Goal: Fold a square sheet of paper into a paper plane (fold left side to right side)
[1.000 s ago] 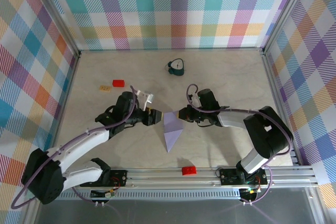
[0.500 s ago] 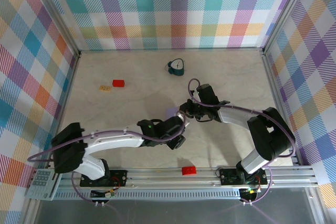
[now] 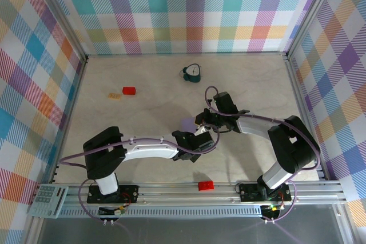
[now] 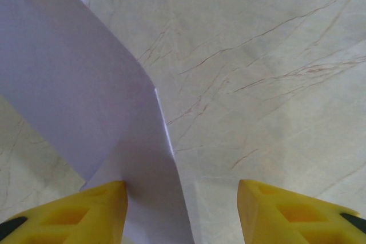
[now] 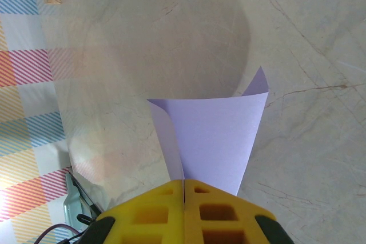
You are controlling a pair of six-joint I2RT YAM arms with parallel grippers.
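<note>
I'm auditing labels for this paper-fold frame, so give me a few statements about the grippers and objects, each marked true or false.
1. The right gripper is clamped shut on the lavender paper. True.
2. The left gripper is shut too. False: its fingers stand apart, the paper beside one.
3. The teal clock lies between the two grippers. False: it stands farther back, apart from both.
4. A red block sits by the front rail. True.

We find no text, label, brand or number that we can read. The small dark teal clock-like object (image 3: 193,73) shows a pale round face, its marks too small for us.
</note>
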